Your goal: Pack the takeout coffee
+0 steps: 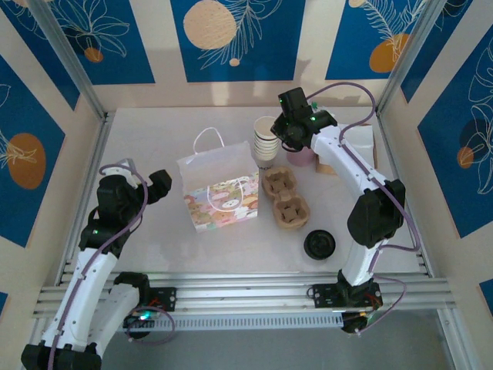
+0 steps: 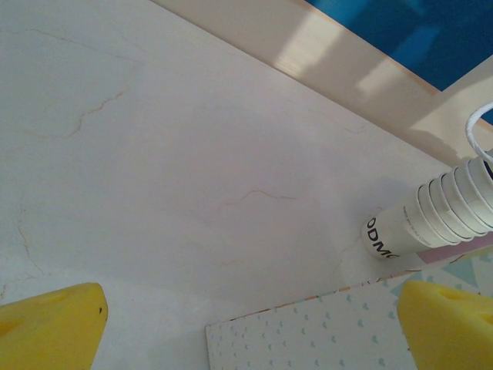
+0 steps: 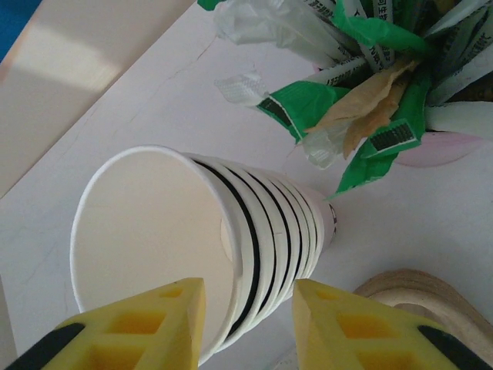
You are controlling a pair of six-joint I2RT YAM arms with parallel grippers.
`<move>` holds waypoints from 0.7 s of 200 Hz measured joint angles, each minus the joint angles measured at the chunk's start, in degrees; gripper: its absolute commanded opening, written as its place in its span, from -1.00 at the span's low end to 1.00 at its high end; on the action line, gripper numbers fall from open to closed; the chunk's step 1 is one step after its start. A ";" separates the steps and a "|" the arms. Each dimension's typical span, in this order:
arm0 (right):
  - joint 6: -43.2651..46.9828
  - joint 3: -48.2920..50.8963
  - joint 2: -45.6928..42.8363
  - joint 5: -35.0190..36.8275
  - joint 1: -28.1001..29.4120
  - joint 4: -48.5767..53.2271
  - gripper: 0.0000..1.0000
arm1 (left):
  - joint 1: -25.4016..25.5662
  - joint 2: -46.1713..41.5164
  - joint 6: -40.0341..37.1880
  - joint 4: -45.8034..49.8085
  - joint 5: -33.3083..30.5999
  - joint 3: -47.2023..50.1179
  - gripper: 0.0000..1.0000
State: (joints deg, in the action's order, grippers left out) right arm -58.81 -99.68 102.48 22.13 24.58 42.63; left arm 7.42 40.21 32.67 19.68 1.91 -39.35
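The takeout coffee is out of view. A stack of lidless cream paper cups point(image 1: 266, 139) point(image 3: 231, 247) stands behind the gift bag point(image 1: 219, 189). My right gripper point(image 1: 279, 131) point(image 3: 246, 297) hovers at the top cup's rim, closing. One yellow finger is over the cup's mouth, the other outside the stack, with the wall between them and gaps showing. My left gripper point(image 1: 158, 185) point(image 2: 246, 331) is wide open and holds nothing, well above the table left of the bag point(image 2: 323, 331). It sees the cup stack point(image 2: 439, 212) at its right edge.
A loose flat black lid point(image 1: 319, 243) lies near the table's front right. A brown pulp two-cup carrier sits right of the bag. A pink holder of sachets and stirrers point(image 1: 304, 156) point(image 3: 370, 92) stands beside the cups.
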 measured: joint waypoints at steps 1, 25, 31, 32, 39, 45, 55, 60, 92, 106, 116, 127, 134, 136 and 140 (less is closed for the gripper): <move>0.00 0.00 0.02 0.00 0.00 -0.02 -0.29 | 0.00 0.00 0.00 0.00 0.00 0.00 0.94; 0.00 -0.79 0.79 0.02 0.00 -0.35 -0.30 | 0.00 0.00 0.00 -0.13 0.00 0.00 0.94; 0.00 -1.03 1.01 0.04 0.00 -0.55 -0.33 | 0.00 0.00 0.00 -0.20 0.00 0.00 0.94; 0.00 -1.07 1.03 0.04 0.00 -0.55 -0.33 | 0.00 0.00 0.00 -0.20 0.00 0.00 0.94; 0.00 -1.36 1.33 0.20 0.00 -0.66 -0.34 | 0.00 0.00 0.00 -0.31 0.00 0.00 0.94; 0.00 -1.64 1.64 0.24 0.00 -0.70 -0.35 | 0.00 0.00 0.00 -0.35 0.00 0.00 0.94; 0.02 -1.99 1.97 0.42 0.00 -0.85 -0.36 | 0.00 0.00 0.00 -0.35 0.00 0.00 0.94; 0.02 -2.12 2.05 0.44 0.00 -0.83 -0.37 | 0.00 0.00 0.00 -0.37 0.00 0.00 0.94; -0.02 -3.17 3.02 1.09 0.00 -0.33 -0.41 | 0.00 0.02 0.00 -0.37 0.00 0.00 0.94; 0.00 -3.37 3.26 1.53 0.00 -0.04 -0.46 | 0.00 0.00 0.00 -0.37 0.00 0.00 0.94; 0.02 -3.39 3.30 1.70 0.00 0.09 -0.46 | 0.00 0.00 0.00 -0.37 0.00 0.00 0.94; 0.04 -3.39 3.30 1.70 0.00 0.11 -0.50 | 0.00 0.00 0.00 -0.37 0.00 0.00 0.94; 0.11 -3.39 3.30 1.73 0.00 0.11 -0.53 | 0.00 0.00 0.00 -0.37 0.00 0.00 0.94; 0.20 -3.39 3.30 1.73 0.00 0.09 -0.56 | 0.00 0.00 0.00 -0.37 0.00 0.00 0.94; 0.22 -3.41 3.30 1.73 0.00 0.09 -0.57 | 0.00 0.00 0.00 -0.37 0.00 0.00 0.94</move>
State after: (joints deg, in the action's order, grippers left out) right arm -58.59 -103.09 105.78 23.86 24.58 42.72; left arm 7.42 40.21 32.67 19.31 1.91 -39.35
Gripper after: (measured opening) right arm 0.242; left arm 0.969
